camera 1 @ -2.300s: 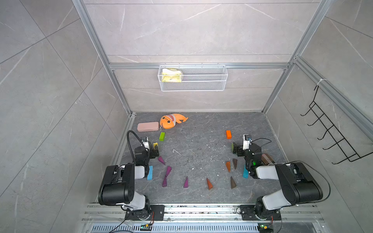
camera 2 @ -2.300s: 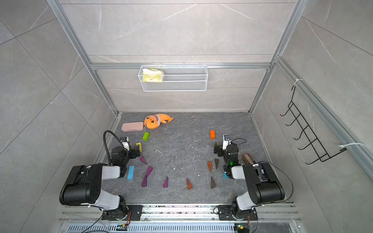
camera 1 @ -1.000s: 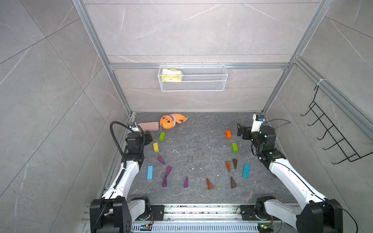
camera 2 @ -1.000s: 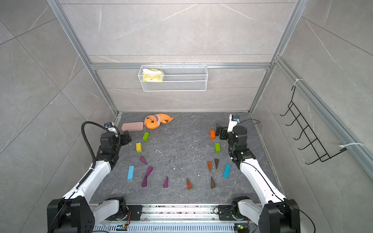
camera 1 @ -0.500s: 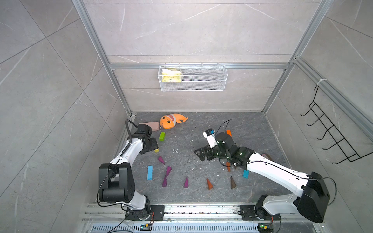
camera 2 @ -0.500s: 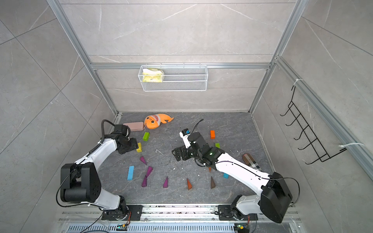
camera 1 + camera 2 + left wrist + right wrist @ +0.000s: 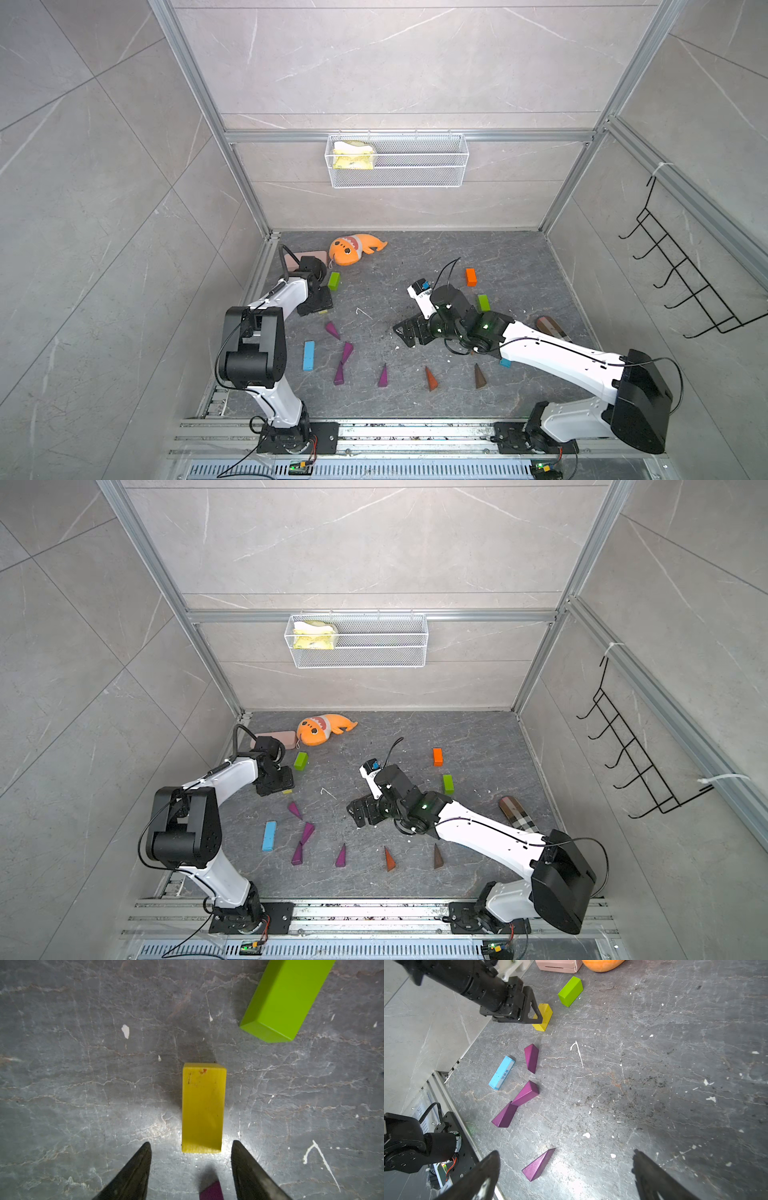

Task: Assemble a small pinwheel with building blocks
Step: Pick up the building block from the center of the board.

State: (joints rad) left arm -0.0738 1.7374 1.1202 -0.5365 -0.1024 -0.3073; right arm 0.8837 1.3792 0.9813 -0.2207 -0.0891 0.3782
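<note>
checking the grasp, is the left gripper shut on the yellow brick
Open: the left gripper straddles one end of the yellow brick, floor showing beside each fingertip.

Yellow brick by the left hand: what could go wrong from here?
1. The left hand is open astride only the near end of the short yellow painted brick. A close there might pinch just the end, so the brick could swivel or slip out.
2. A purple pointed wedge lies just behind that end, between the fingers. A lower or dragged hand may nudge it.
</note>
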